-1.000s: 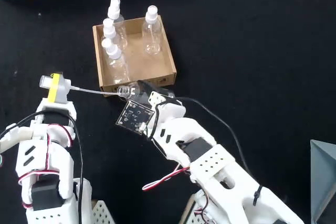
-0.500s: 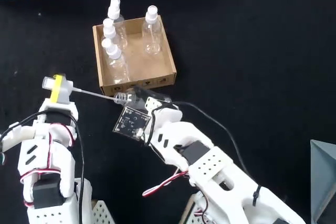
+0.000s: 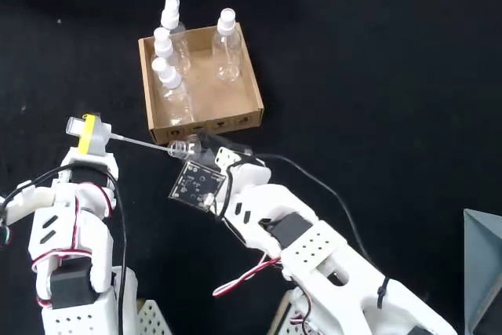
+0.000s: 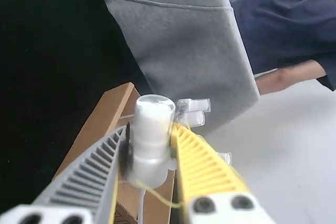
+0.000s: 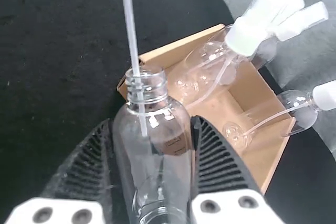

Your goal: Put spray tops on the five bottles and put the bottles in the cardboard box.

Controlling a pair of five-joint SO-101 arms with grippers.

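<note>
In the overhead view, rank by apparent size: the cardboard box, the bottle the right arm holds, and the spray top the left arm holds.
1. cardboard box, clearly largest.
2 and 3 unsure: the bottle is mostly covered by the right arm, and the spray top looks raised toward the camera.

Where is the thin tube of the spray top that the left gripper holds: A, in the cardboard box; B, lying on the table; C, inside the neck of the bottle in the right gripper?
C: the tube from the spray top in the left gripper runs through the open neck into the bottle that the right gripper holds.
</note>
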